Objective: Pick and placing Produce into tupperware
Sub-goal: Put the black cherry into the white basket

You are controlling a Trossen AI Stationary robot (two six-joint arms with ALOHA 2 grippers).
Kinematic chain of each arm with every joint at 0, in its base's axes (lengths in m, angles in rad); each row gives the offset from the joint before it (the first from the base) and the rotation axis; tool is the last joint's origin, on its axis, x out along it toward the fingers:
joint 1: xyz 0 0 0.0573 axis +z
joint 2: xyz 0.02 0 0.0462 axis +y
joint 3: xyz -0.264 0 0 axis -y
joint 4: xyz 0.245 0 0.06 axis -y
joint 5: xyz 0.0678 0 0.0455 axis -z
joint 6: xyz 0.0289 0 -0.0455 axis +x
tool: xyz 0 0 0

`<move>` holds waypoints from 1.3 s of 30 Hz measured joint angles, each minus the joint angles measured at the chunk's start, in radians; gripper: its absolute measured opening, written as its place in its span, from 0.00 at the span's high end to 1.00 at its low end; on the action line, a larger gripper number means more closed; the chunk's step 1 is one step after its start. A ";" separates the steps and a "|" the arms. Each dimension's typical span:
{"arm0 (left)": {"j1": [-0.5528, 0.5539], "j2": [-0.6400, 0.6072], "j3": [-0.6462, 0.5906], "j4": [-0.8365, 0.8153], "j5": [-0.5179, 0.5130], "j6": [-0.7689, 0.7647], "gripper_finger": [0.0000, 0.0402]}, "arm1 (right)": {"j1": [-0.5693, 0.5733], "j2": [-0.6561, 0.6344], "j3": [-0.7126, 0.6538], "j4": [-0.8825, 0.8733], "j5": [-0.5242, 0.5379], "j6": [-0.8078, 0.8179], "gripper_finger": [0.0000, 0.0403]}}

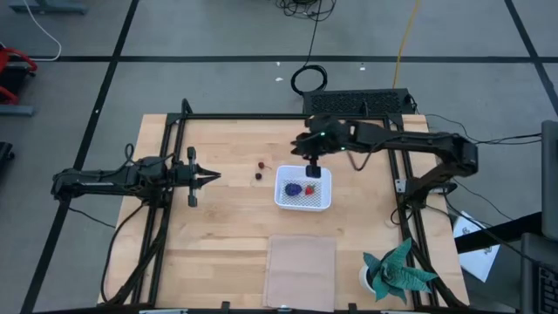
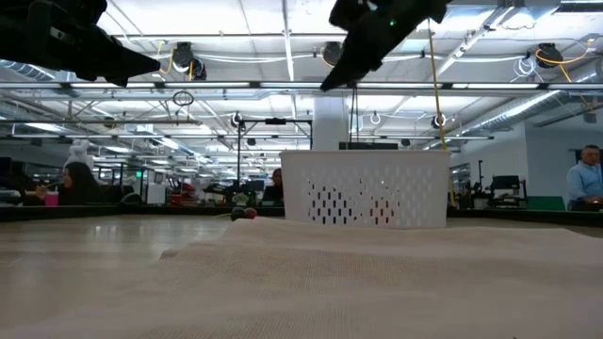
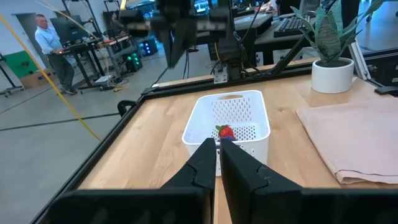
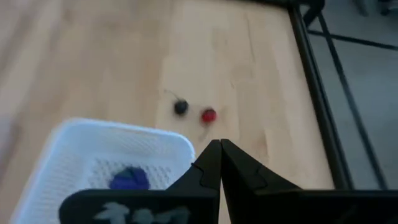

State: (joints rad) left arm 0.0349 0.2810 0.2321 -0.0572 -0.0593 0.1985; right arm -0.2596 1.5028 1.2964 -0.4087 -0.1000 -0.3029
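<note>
The pale wooden worktop (image 1: 218, 235) in its black frame carries everything, with a flat pale cloth-like rectangular sheet (image 1: 301, 270) near its front edge and a teal paper plant in a white pot (image 1: 394, 272) at the front right corner. Toward the middle sits the small white shallow squarish tupperware (image 1: 323, 202) with rounded corners and a mesh bottom; it already holds the lumpy purple-blue toy bunch (image 1: 296, 188) and the red strawberry-like toy (image 1: 310, 187), close to each other. The right pincer (image 1: 312, 170), pressed together and carrying nothing, hangs over the tupperware's back rim. The left pincer (image 1: 209, 176), also pressed together and empty, waits well apart at the worktop's left side, pointing toward the container. Just beside the tupperware's back left corner lie the two remaining pieces on bare wood: a tiny dark toy berry (image 1: 258, 175) and a tiny red toy berry (image 1: 261, 163), close together. The risk, as I judge it, lies in their smallness and nearness: a descending pincer could nudge one while taking the other and send it rolling, or clip the container rim and shift it.
</note>
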 joint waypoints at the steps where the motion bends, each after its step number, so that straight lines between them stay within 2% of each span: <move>1: 0.000 0.000 0.000 0.000 0.000 0.000 0.94 | -0.002 -0.018 -0.009 0.009 -0.015 0.010 1.00; 9: 0.000 0.000 0.000 0.001 0.000 0.000 0.94 | 0.056 -0.094 -0.126 0.048 -0.028 0.093 1.00; 14: 0.000 0.000 0.000 0.001 0.000 0.000 0.94 | 0.073 -0.156 -0.249 0.169 -0.039 0.157 1.00; 20: 0.000 0.000 0.000 0.002 0.004 -0.001 0.94 | 0.035 -0.308 -0.403 0.286 -0.112 0.233 1.00; 26: 0.000 0.000 0.000 0.001 0.005 0.002 0.94 | 0.024 -0.468 -0.511 0.323 -0.124 0.285 1.00; 30: 0.000 0.000 0.000 0.001 0.005 0.002 0.94 | 0.024 -0.579 -0.585 0.429 -0.193 0.341 1.00; 39: 0.000 0.000 0.000 0.001 0.005 -0.001 0.94 | 0.024 -0.801 -0.757 0.539 -0.189 0.414 1.00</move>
State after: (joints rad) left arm 0.0349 0.2810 0.2321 -0.0560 -0.0544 0.1980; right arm -0.2359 0.7014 0.5393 0.1308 -0.2891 0.1109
